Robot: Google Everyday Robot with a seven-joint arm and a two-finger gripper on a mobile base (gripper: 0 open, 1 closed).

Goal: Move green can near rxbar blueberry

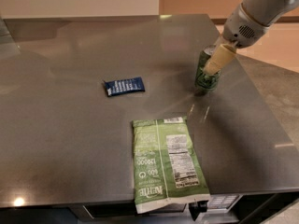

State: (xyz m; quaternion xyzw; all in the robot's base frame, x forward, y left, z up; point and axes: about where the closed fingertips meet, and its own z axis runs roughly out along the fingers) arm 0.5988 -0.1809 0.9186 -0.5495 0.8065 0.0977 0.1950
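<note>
The green can (205,77) is at the right side of the grey table, upright with a slight tilt. My gripper (212,63) comes down from the upper right and is shut on the can's upper part. One cream finger (219,59) lies across the can's right side; the other finger is hidden behind the can. The rxbar blueberry (124,86), a flat dark blue wrapper with white lettering, lies near the table's middle, well to the left of the can.
A large flat green snack bag (166,164) lies at the front of the grey table (56,125), its lower end hanging over the front edge. The table's right edge (266,106) runs close beside the can.
</note>
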